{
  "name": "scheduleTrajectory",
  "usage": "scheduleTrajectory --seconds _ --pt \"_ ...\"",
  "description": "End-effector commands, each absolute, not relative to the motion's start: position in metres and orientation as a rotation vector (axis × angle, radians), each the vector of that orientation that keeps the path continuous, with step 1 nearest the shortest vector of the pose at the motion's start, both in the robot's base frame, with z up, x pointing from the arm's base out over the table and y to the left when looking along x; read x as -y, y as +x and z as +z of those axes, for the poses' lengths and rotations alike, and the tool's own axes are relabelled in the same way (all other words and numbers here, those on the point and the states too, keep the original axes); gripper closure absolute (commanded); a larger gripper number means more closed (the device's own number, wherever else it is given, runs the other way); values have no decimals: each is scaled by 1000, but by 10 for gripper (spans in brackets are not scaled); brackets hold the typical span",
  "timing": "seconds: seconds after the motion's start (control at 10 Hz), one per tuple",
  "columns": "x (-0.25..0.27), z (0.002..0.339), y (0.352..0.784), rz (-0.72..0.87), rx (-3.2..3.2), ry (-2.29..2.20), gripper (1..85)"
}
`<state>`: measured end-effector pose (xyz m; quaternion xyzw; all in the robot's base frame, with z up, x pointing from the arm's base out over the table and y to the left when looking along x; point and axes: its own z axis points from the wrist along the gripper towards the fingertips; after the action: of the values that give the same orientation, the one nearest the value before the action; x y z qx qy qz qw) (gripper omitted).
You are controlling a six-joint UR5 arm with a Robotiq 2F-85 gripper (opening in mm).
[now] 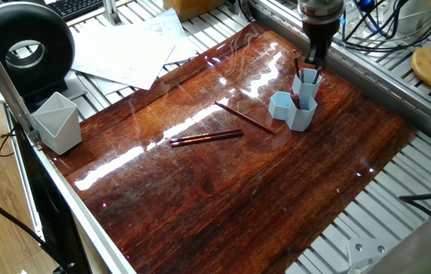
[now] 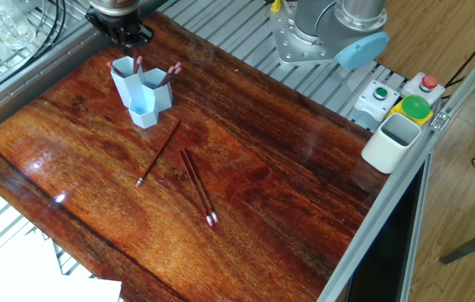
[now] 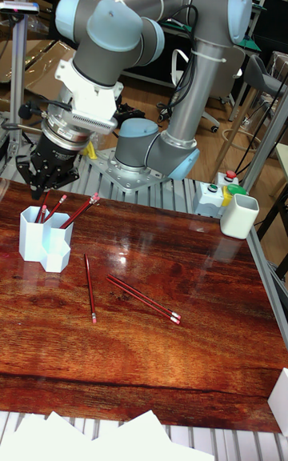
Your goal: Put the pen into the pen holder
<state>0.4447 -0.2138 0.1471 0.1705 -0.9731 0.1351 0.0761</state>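
Pens (image 3: 78, 212) stand tilted in the light blue pen holder (image 1: 296, 100) near the far edge of the wooden table (image 1: 276, 190), their tops poking above its rim. The gripper (image 3: 46, 186) hangs just above the holder with fingers nearly shut, pinching nothing. Three more pens (image 2: 197, 186) lie flat on the table nearby.

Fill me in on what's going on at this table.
A UR5 arm is loading pens into the light blue pen holder. Its end effector hangs just above the holder, gripping nothing visible. Several pens stand in the tubes, and three pens lie loose on the wooden table.
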Motion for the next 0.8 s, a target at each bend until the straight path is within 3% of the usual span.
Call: scheduleTrajectory --seconds 0.0,0.7 --pt "219 150 438 421 2885 506 847" --pt "225 164 390 376 2676 548 847"
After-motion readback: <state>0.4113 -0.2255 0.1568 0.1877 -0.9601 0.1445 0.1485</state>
